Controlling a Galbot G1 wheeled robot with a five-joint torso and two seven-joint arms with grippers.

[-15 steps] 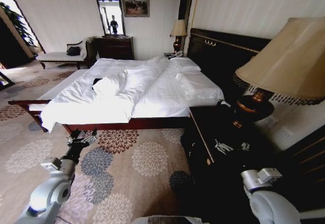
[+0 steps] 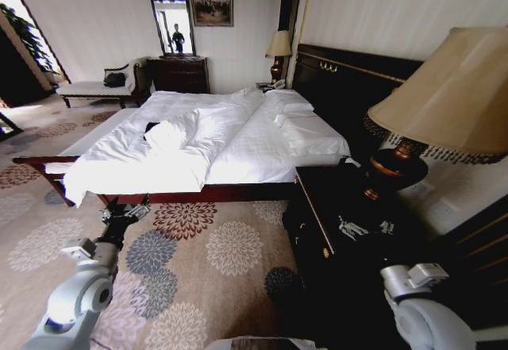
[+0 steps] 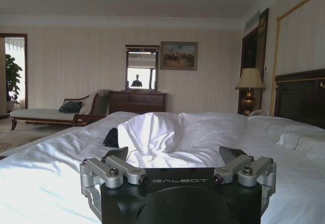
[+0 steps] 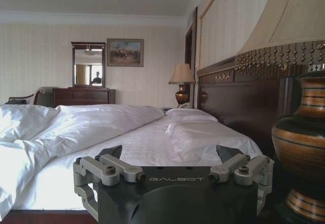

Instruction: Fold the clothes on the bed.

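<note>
The bed with white sheets and a rumpled white duvet stands ahead of me. The clothes show as a small black patch beside the duvet's bunched hump, mostly hidden; the left wrist view sees that dark patch left of the hump. My left gripper hovers over the carpet just short of the bed's near side rail, and its fingers stand wide open and empty. My right arm is low by the nightstand, its gripper open and empty, facing along the mattress.
A dark nightstand with a large lamp stands close on my right. The tall dark headboard runs behind it. A bench and a dresser with mirror line the far wall. Floral carpet lies in front.
The left gripper has edged slightly left and toward the bed rail. The right wrist has shifted a little down and right. The bed and clothes are unchanged.
</note>
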